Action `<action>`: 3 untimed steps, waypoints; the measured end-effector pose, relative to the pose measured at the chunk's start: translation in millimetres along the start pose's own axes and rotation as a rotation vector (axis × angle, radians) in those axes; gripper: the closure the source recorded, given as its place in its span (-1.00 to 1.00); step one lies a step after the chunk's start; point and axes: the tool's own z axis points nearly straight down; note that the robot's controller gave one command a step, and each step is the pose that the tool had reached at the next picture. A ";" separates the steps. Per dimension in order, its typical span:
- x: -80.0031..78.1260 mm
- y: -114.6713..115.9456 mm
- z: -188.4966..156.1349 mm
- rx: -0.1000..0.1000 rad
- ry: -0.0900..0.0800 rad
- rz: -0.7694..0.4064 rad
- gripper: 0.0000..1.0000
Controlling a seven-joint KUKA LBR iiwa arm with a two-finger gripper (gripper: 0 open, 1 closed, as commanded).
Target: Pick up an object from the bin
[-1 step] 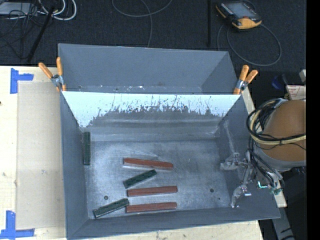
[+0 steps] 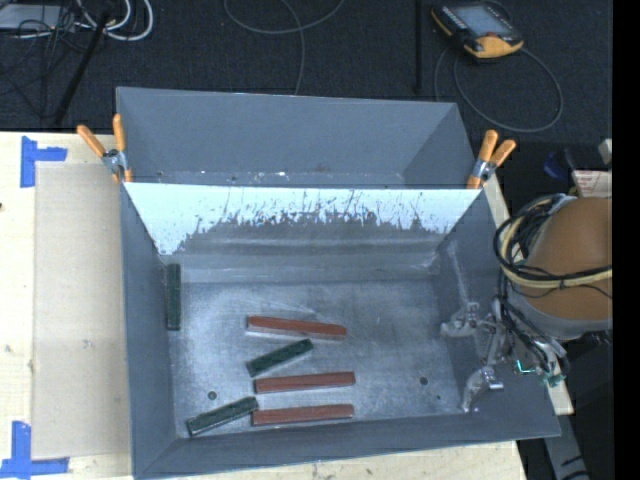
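Note:
My gripper (image 2: pixel 470 356) hangs over the bin's right side, close to the right wall. Its two metal fingers (image 2: pixel 462 322) stand apart, open, with nothing between them. The nearest loose things lie to its left on the bin floor. A red-brown flat bar (image 2: pixel 304 381) lies level at mid-floor. A second red-brown bar (image 2: pixel 302 414) lies just below it, near the front wall. A third red-brown bar (image 2: pixel 296 327) lies further back. A short dark green bar (image 2: pixel 279 356) sits slanted between them.
Another dark green bar (image 2: pixel 221 417) lies slanted at the front left corner. A third dark green bar (image 2: pixel 173 295) lies along the left wall. The arm with its brown cover and cables sits outside the bin's right rim.

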 end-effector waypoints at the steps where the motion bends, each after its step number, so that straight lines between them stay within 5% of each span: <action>1: -2.6 46.7 36.0 0.002 -0.005 0.016 -1.00; 2: -45.8 75.2 14.6 -0.003 0.004 0.005 -1.00; 3: -51.2 87.1 13.3 0.001 -0.011 -0.003 -1.00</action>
